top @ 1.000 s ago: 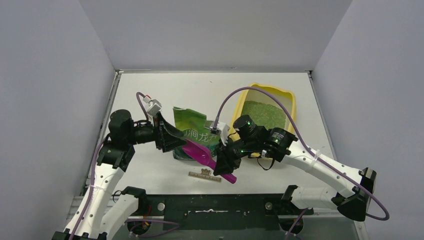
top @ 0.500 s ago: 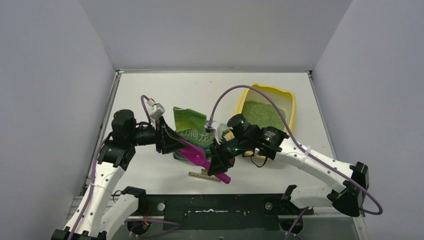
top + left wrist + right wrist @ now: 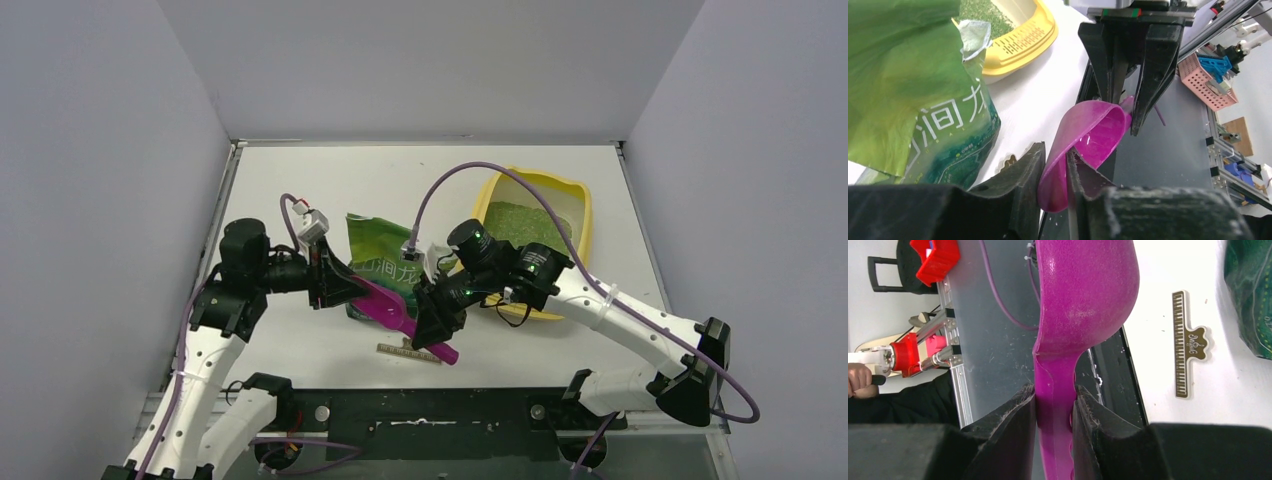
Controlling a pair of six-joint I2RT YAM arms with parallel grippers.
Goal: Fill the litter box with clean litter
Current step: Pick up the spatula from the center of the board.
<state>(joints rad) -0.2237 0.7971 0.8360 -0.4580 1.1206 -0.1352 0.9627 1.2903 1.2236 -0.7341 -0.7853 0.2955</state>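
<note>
A magenta scoop (image 3: 392, 307) hangs high over the table's front, held at both ends. My right gripper (image 3: 1054, 401) is shut on its handle, and my left gripper (image 3: 1054, 169) is shut on the rim of its bowl (image 3: 1087, 131), one finger inside and one outside. The bowl looks empty. The pale yellow litter box (image 3: 580, 205) sits at the back right with light-green clean litter (image 3: 525, 228) in it. In the left wrist view its slotted end (image 3: 1020, 42) shows beyond the bag.
A glossy green bag (image 3: 383, 262) with white characters stands just behind the scoop, its top open and crumpled (image 3: 903, 60). A small brown toothed clip (image 3: 408, 350) lies on the table under the scoop's handle (image 3: 1190, 342). The black base rail runs along the near edge.
My left gripper has closed from open onto the scoop bowl's rim. The right arm has carried the scoop a little to the left and towards the left gripper.
</note>
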